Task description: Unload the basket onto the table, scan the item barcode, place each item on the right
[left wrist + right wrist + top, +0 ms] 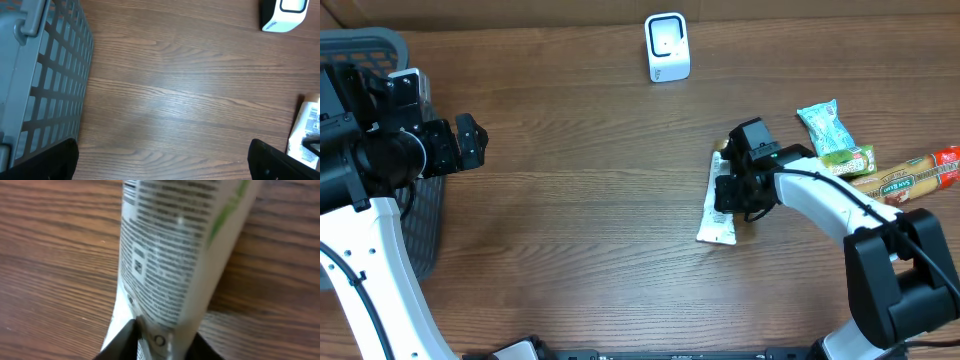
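**Shallow pinch could lose the packet**

The packet (718,215) lies right of centre, with the right gripper (730,190) loosening around it, a finger on either side. The hold looks shallow on slick film. A lift could let it slide or twist, turning the barcode away from the scanner (667,47) at top centre. The left gripper (470,140) hangs released at far left.
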